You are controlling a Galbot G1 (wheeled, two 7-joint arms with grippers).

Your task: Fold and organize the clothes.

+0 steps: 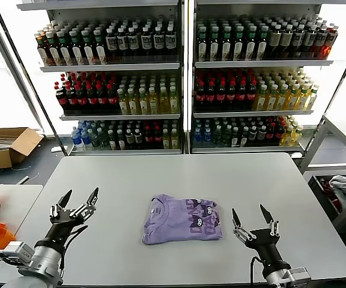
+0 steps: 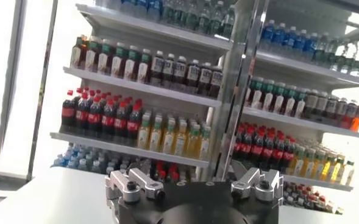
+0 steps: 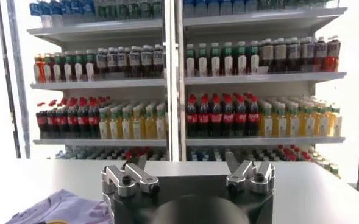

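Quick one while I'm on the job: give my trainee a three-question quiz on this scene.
1. True or false: the T-shirt on the table already lies folded into a compact rectangle.
2. Which gripper is nearer the T-shirt? A) left gripper B) right gripper
3. Fill in: both grippers are ____ and hold nothing.

Key: 1 true; 2 B; 3 open.

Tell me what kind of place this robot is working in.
Probably a mock shop or lab test area: tall shelves packed with bottled drinks, a plain grey table holding a folded lavender T-shirt, and a cardboard box on the floor.
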